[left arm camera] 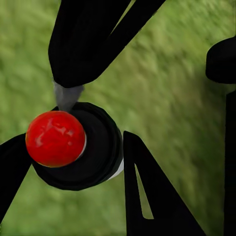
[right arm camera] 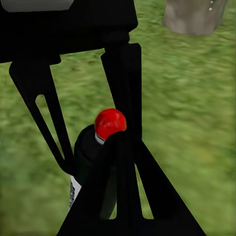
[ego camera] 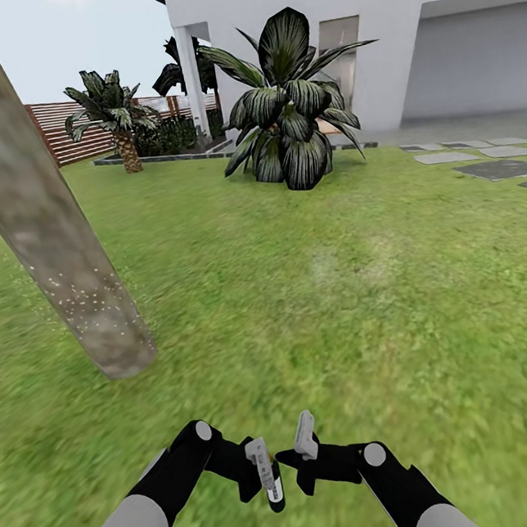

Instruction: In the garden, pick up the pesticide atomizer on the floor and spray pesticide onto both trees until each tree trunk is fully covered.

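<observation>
Firmly atomizer (left arm camera: 73, 147) within left tool (ego camera: 270, 481) (red-capped)

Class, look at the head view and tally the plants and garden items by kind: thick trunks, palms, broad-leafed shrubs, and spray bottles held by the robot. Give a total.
Thick trunk: 1
Palm: 2
Broad-leafed shrub: 1
Spray bottle, in the left tool: 1
Total: 5
</observation>
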Available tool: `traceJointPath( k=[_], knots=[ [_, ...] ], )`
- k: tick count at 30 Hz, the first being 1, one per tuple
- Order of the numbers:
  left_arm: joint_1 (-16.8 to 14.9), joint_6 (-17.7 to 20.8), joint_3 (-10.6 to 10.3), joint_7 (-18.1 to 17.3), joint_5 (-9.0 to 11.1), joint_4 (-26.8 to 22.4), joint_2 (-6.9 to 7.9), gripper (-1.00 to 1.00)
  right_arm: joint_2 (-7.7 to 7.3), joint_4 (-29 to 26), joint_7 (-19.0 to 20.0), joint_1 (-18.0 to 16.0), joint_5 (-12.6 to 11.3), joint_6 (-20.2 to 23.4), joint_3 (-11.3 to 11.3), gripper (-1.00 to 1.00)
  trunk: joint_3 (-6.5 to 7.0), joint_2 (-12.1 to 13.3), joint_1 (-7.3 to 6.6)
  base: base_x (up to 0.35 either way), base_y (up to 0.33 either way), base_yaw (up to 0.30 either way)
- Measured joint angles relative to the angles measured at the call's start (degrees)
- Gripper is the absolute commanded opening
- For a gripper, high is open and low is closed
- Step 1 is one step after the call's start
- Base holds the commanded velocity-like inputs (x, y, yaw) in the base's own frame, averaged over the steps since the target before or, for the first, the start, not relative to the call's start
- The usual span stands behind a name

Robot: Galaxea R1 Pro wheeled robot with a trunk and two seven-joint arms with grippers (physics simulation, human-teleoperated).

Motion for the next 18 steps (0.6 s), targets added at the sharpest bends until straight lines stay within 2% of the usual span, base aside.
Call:
traceJointPath(
  k=[7, 10, 12, 14, 15, 18],
  knots=[
    [0.0, -0.04, 0.09, -0.05, 0.07, 0.04, -0.09, -1.0, 0.0, 0.06, 0.0, 0.03, 0.0, 0.0, 0.0, -1.0, 0.0, 0.0, 0.0, 0.0, 0.0, 0.0],
    [-0.06, -0.01, 0.16, 0.47, -0.12, 0.23, -0.67, -1.0, 0.0, 0.04, 0.0, 0.03, 0.0, 0.01, 0.0, -1.0, 0.0, 0.0, 0.0, 0.0, 0.0, 0.0],
    [-0.08, 0.19, 0.3, 0.6, -0.42, 0.32, -0.31, -1.0, 0.0, 0.02, 0.0, 0.06, 0.0, 0.0, 0.0, -1.0, 0.0, 0.0, 0.0, 0.0, 0.0, 0.0],
    [-0.07, 0.27, 0.43, 0.57, -0.59, 0.35, 0.55, -1.0, 0.0, 0.07, 0.0, 0.05, 0.0, -0.01, 0.0, -1.0, 0.0, 0.0, 0.0, 0.0, 0.0, 0.0],
    [-0.04, 0.36, 0.46, 0.56, -0.68, 0.37, 1.44, -1.0, 0.0, 0.08, 0.0, 0.02, 0.0, 0.01, 0.0, -1.0, 0.0, 0.0, 0.0, 0.0, 0.0, 0.0],
    [0.0, 0.56, 0.43, 0.5, -0.91, 0.38, 5.32, -1.0, 0.0, 0.09, 0.0, 0.04, 0.0, 0.0, 0.0, -1.0, 0.0, 0.0, 0.0, 0.0, 0.0, 0.0]
  ],
)
